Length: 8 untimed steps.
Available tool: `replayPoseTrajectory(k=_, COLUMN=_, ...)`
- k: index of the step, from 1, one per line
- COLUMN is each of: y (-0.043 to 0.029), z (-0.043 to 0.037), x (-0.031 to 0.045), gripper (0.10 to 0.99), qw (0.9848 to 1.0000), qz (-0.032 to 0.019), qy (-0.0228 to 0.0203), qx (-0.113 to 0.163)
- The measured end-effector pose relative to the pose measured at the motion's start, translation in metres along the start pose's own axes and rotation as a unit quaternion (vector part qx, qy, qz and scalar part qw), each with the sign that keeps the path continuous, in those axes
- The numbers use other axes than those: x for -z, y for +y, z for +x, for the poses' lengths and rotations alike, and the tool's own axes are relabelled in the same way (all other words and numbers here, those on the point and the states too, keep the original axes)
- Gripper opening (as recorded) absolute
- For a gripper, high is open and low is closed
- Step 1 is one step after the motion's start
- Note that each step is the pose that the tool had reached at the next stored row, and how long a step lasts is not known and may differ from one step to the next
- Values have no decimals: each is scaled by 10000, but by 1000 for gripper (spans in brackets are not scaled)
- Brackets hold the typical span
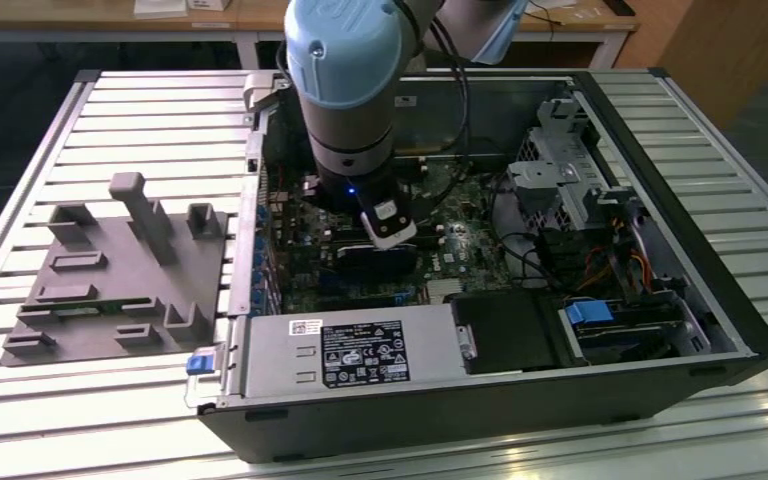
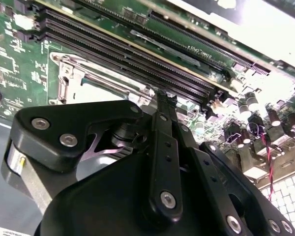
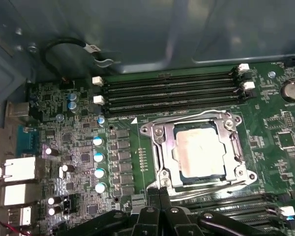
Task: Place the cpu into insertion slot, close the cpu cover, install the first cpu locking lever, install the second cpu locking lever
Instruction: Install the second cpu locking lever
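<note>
Black gripper linkage is seen closest to the lens in both wrist views, and the gripper is held low over the green motherboard, with its two fingertips brought together into a narrow point; nothing is seen gripped between them. In the first wrist view that point is placed at the near edge of the insertion slot, just touching or almost touching the metal frame there; actual contact cannot be told.

Off to the gripper's side in the first wrist view, a row of round capacitors is set along the board, and further out the silver rear ports are seen. Directly ahead of the fingertips the cpu is seated flat in the slot, its dull silver top showing through the cut-out of the cpu cover, which is lowered around it. Beyond the socket, away from the gripper, the long black memory slots are laid parallel.

In the exterior view the arm is lowered into the open computer case, with the gripper down at the board. Outside the case, at the exterior view's left, a grey fixture tray is set on the slatted table.
</note>
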<state>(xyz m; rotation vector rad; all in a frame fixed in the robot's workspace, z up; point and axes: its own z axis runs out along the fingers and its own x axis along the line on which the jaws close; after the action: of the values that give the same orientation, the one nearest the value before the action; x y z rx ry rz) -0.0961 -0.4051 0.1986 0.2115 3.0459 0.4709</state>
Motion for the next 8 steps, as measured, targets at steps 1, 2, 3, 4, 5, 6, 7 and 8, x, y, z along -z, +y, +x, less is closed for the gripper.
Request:
replayPoseTrajectory(k=1, y=-2, z=6, x=-5, gripper=102, qw=10000, qz=-21, qy=3, qx=-1)
replayPoseTrajectory(k=2, y=-5, z=14, x=-10, gripper=102, qw=10000, qz=-44, qy=6, qx=-3)
replayPoseTrajectory(k=3, y=-8, z=21, x=-16, gripper=102, qw=10000, qz=-63, qy=8, qx=-5)
replayPoseTrajectory(k=4, y=-11, z=26, x=-22, gripper=102, qw=10000, qz=-80, qy=11, qx=-6)
replayPoseTrajectory(k=5, y=-13, z=28, x=-29, gripper=102, qw=10000, qz=-92, qy=12, qx=-6)
replayPoseTrajectory(k=6, y=-15, z=29, x=-36, gripper=102, qw=9999, qz=-102, qy=13, qx=-7)
replayPoseTrajectory(k=7, y=-18, z=30, x=-43, gripper=102, qw=9999, qz=-112, qy=14, qx=-8)
replayPoseTrajectory(k=8, y=-20, z=31, x=-49, gripper=102, qw=9999, qz=-122, qy=16, qx=-10)
